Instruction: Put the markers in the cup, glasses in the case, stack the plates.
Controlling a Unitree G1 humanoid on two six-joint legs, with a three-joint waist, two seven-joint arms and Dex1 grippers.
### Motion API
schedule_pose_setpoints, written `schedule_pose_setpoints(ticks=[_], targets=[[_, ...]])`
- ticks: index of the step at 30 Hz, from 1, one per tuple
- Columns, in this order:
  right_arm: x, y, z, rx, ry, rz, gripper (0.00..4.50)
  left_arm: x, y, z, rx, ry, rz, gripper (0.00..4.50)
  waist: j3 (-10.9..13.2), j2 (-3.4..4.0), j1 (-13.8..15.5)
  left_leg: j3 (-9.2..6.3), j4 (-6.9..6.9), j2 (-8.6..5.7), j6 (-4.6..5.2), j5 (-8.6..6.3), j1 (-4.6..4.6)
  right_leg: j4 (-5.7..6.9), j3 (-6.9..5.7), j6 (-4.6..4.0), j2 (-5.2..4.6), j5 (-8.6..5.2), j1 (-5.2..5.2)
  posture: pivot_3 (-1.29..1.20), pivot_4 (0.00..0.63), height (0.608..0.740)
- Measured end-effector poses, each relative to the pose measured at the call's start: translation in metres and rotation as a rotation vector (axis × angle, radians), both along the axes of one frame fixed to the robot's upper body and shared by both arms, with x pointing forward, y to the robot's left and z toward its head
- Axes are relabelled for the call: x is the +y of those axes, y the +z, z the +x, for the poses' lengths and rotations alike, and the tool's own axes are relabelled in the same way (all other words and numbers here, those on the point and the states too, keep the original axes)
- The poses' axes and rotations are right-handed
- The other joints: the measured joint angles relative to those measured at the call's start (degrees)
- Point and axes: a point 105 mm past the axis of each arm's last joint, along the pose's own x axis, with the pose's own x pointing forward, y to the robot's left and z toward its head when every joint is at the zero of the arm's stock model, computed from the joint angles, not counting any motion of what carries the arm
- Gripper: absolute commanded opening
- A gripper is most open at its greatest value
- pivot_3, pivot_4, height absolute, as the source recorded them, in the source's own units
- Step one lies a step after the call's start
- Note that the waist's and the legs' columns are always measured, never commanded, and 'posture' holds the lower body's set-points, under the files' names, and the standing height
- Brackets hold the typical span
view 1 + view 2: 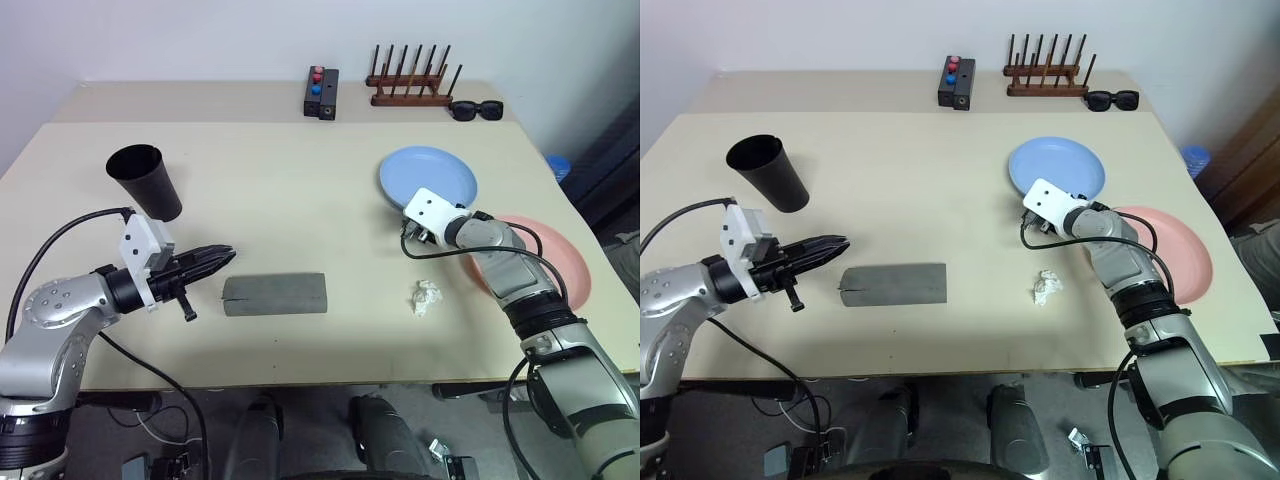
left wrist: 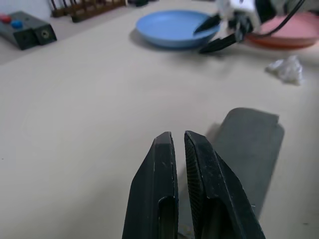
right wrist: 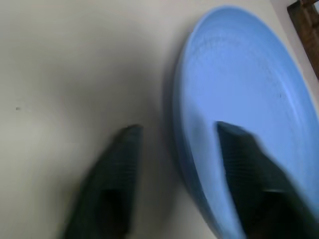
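The light blue plate lies flat at the right rear of the table. My right gripper is open, its fingers astride the plate's near rim, one over the plate and one over the table. The salmon pink plate sits to the right, partly under my right forearm. The grey case lies closed near the front middle. Just left of it my left gripper hovers shut and empty, pointing at the case. The black cup stands upright behind that gripper. The markers are hidden from view.
A crumpled white paper lies in front of the blue plate. At the back edge stand a black box with red and blue buttons, a wooden peg rack and black sunglasses.
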Motion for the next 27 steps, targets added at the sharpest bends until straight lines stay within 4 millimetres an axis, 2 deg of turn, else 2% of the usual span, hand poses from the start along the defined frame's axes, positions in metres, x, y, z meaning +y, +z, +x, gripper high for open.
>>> schedule_pose_setpoints(ticks=[1,2,7,11,15,17,19,23,27], targets=[[-0.003,-0.001,0.001,-0.003,-0.011,-0.007,0.19,-0.002,0.000,-0.003,0.001,-0.010,-0.006,0.31,0.00,0.00,0.01,0.00,0.01,-0.01,0.00,0.00,0.00,0.00,0.00,0.00,-0.01,0.00,0.01,0.00,0.150,0.740],[-0.004,-0.002,0.001,-0.007,-0.014,-0.013,0.03,-0.004,0.000,-0.006,0.001,-0.018,-0.013,0.31,0.00,0.00,-0.01,0.00,0.01,-0.01,0.00,0.00,0.01,0.00,0.00,0.00,-0.01,0.00,0.01,0.00,0.150,0.740],[-0.007,0.001,0.002,-0.037,-0.028,-0.020,0.03,-0.012,0.001,-0.011,-0.008,-0.040,-0.034,0.31,0.01,0.01,-0.15,-0.01,0.00,0.00,0.00,0.00,0.04,0.02,0.00,0.00,0.01,0.00,0.01,0.00,0.150,0.740],[-0.012,0.016,-0.013,-0.075,0.022,-0.070,0.03,-0.033,-0.003,-0.013,0.003,-0.104,-0.053,0.31,0.06,0.11,0.21,0.00,-0.01,-0.04,0.00,0.00,0.00,-0.01,0.02,0.04,-0.02,-0.02,0.01,0.00,0.150,0.740],[-0.036,0.051,-0.050,-0.085,0.055,0.007,0.03,-0.070,-0.006,-0.019,0.010,-0.216,-0.118,0.31,0.08,0.18,1.04,-0.01,0.02,-0.04,0.01,0.00,0.04,0.00,0.02,0.06,-0.02,-0.03,0.08,0.00,0.150,0.740],[-0.050,0.060,-0.071,-0.062,0.071,0.004,0.03,-0.084,-0.009,-0.021,0.023,-0.255,-0.141,0.31,0.06,0.20,1.32,-0.02,0.03,-0.03,0.01,-0.01,0.08,0.01,0.02,0.05,-0.01,-0.03,0.11,0.00,0.150,0.740],[-0.063,0.057,-0.097,0.008,0.089,0.002,0.03,-0.097,-0.012,-0.022,0.027,-0.290,-0.161,0.31,0.03,0.17,1.56,-0.02,0.09,-0.03,0.02,-0.01,0.13,-0.01,0.02,0.04,0.00,-0.04,0.18,0.00,0.150,0.740],[-0.088,0.030,-0.145,0.192,0.045,0.051,0.03,-0.124,-0.009,-0.023,0.014,-0.358,-0.208,0.31,0.00,0.22,1.63,0.01,0.25,-0.06,0.02,-0.02,0.14,-0.02,0.06,0.03,-0.03,-0.04,0.27,0.00,0.150,0.740],[-0.106,0.021,-0.166,0.260,-0.044,0.063,0.03,-0.141,-0.010,-0.027,0.012,-0.414,-0.205,0.31,-0.06,0.34,0.91,0.04,0.30,-0.05,0.03,-0.02,0.20,0.00,0.10,0.01,-0.02,-0.01,0.26,0.00,0.150,0.740]])
